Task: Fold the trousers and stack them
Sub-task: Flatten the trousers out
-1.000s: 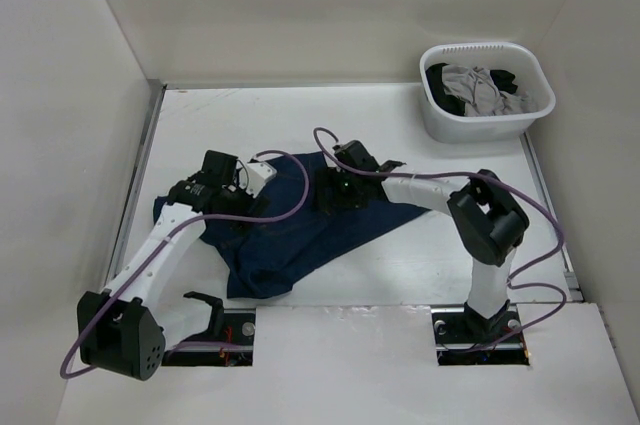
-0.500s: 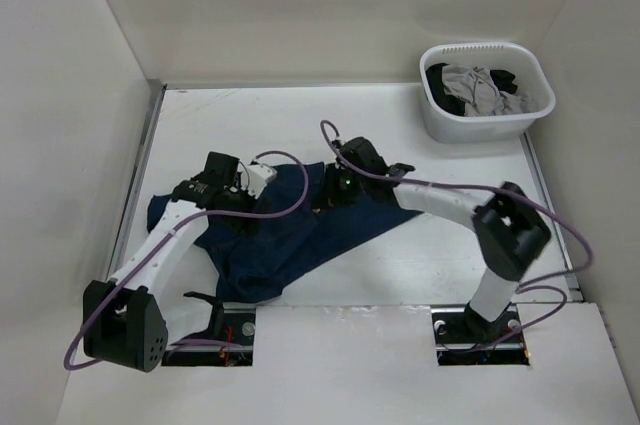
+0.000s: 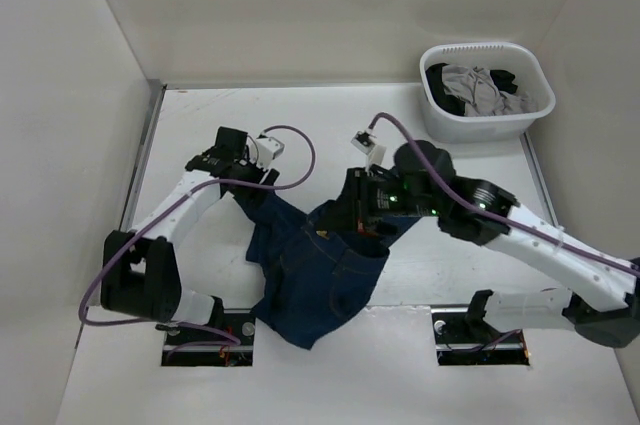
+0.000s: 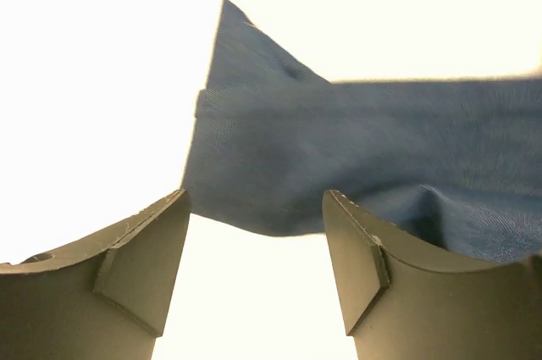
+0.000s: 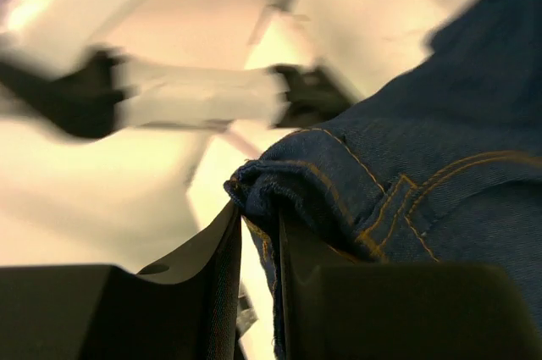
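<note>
Item one, my right claw (image 5: 258, 237): narrow, its fingers nearly together and pinching the orange-stitched waistband edge of the trousers (image 3: 315, 270). In the top view this claw sits at centre frame, mostly hidden under my own wrist. My right arm is cut off by the right edge of the frame. Item two, my left claw (image 4: 254, 199): fingers (image 4: 140, 267) wide apart with a bright bare gap between them, gripping nothing I can see. A fold of blue trouser cloth with a hem band crosses just beyond the tips and passes behind the right-hand finger. Whether it touches them I cannot tell, as everything behind is washed out white. Item three, the trousers: dark navy, at lower centre of the top view, the waist end lifted high off the table (image 3: 200, 115). One end runs up-left toward my left claw, the waist end is at my right claw, and the lowest fold reaches the near edge between my two bases. Item four, the right wrist view, upper left: a smeared white-and-black shape, too blurred to name. Item five, the basket (image 3: 470, 130): white, at upper right of the top view and well apart from the trousers. It holds a grey garment (image 3: 482, 87) heaped against a black garment (image 3: 440, 85), and the walls hide whatever lies beneath.
</note>
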You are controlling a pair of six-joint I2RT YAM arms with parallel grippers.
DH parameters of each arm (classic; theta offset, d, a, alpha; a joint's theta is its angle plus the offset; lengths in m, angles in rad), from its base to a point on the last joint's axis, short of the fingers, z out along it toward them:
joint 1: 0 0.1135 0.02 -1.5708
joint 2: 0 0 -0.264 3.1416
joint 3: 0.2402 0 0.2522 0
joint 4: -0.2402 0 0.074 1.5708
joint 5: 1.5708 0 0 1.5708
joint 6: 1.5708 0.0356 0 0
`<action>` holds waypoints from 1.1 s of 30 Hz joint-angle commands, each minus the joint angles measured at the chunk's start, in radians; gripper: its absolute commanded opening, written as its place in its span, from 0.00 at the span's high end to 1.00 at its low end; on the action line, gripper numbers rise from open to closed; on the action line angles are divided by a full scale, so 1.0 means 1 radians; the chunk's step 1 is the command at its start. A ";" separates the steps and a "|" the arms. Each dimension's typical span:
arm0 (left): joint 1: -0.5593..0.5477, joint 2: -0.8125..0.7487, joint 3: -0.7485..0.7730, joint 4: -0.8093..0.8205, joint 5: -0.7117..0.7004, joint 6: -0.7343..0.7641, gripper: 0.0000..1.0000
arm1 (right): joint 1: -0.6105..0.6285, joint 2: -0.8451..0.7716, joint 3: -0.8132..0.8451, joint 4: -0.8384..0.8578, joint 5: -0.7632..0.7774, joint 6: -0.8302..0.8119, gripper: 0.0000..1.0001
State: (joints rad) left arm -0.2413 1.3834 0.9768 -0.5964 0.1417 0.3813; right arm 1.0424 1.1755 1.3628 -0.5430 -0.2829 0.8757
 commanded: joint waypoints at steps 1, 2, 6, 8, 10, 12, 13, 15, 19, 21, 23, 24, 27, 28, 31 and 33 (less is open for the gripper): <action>-0.026 0.052 0.060 0.092 -0.043 0.021 0.37 | -0.131 0.137 -0.100 0.017 0.019 -0.049 0.97; -0.029 0.066 0.063 0.101 -0.060 0.025 0.37 | -0.190 0.172 -0.125 0.040 0.024 -0.085 0.96; -0.029 0.103 0.071 0.159 -0.132 0.042 0.37 | -0.383 0.320 -0.154 0.132 0.120 -0.179 0.66; -0.031 0.111 0.082 0.162 -0.160 0.042 0.37 | -0.423 0.378 -0.121 0.150 0.137 -0.202 0.18; -0.040 0.088 0.086 0.147 -0.172 0.050 0.37 | -0.436 0.368 -0.103 0.129 0.151 -0.236 0.00; -0.046 0.046 0.070 0.136 -0.172 0.060 0.36 | -0.436 0.284 -0.163 0.117 0.232 -0.228 0.00; -0.052 0.020 0.059 0.126 -0.172 0.067 0.36 | -0.436 0.233 -0.215 0.112 0.285 -0.212 0.00; -0.077 -0.036 0.033 0.089 -0.169 0.082 0.36 | -0.436 0.152 -0.333 0.110 0.353 -0.175 0.00; -0.210 -0.159 -0.012 -0.041 -0.111 0.097 0.35 | -0.410 0.108 -0.514 0.123 0.340 -0.110 0.00; -0.290 -0.196 -0.018 -0.138 -0.044 0.096 0.34 | -0.384 0.084 -0.591 0.143 0.344 -0.069 0.00; -0.342 -0.218 -0.018 -0.207 0.053 0.073 0.34 | -0.379 0.055 -0.678 0.205 0.338 -0.021 0.00; -0.361 -0.222 -0.015 -0.232 0.106 0.064 0.34 | -0.379 0.044 -0.720 0.260 0.327 -0.006 0.00; -0.405 -0.196 -0.006 -0.243 0.237 0.016 0.34 | -0.379 0.061 -0.797 0.435 0.237 0.037 0.00; -0.420 -0.173 -0.004 -0.229 0.255 -0.002 0.34 | -0.379 0.082 -0.806 0.486 0.206 0.055 0.00; -0.462 -0.091 -0.016 -0.183 0.242 -0.027 0.36 | -0.362 0.136 -0.804 0.561 0.159 0.107 0.13; -0.476 -0.057 -0.026 -0.171 0.236 -0.038 0.37 | -0.335 0.142 -0.798 0.578 0.145 0.131 0.30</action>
State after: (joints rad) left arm -0.6983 1.2915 0.9749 -0.7856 0.3191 0.3840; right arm 0.6739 1.3041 0.5713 -0.1066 -0.0769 0.9318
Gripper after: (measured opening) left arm 0.638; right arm 0.754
